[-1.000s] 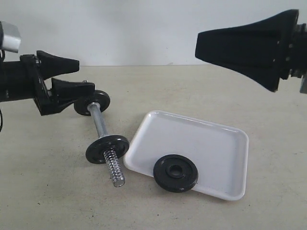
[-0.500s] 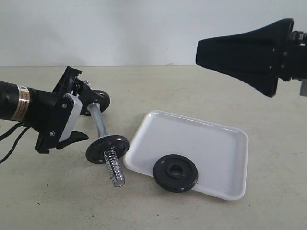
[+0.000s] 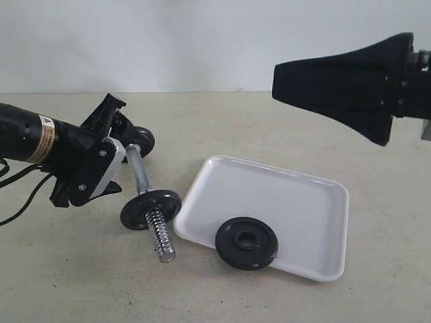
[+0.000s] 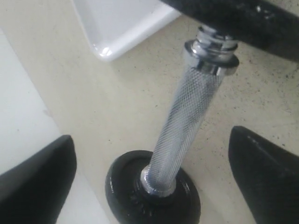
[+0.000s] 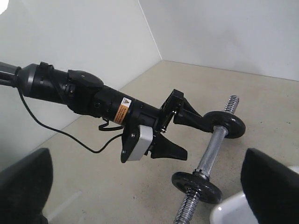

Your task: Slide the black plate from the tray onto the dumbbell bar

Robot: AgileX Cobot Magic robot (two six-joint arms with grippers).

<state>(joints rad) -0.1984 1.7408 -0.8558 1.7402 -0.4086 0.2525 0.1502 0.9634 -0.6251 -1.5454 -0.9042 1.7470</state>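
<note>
The black plate [image 3: 246,243] lies flat at the near edge of the white tray [image 3: 269,176], left of that edge's middle, its nearer part lapping over the low rim; nothing touches it. The tray sits on the pale bench [image 3: 81,282], right of centre. Just left of the tray the dumbbell bar [image 3: 138,171] rests on the bench, running from far to near. It carries a far disc [image 3: 139,141] and a near disc [image 3: 151,209], with the coarse threaded end [image 3: 161,239] sticking out beyond the near disc, close to the tray's near left corner. The left hand [image 3: 120,146] is released, turned on its side, with its two fingers [image 4: 37,184] standing wide on either side of the bar's knurled middle; the left wrist view shows clear gaps between each finger and the bar, so it grasps nothing. The right hand [image 3: 279,81] hangs in the air at the far right, above the level of the tray, also spread wide and empty, well apart from the plate.
</note>
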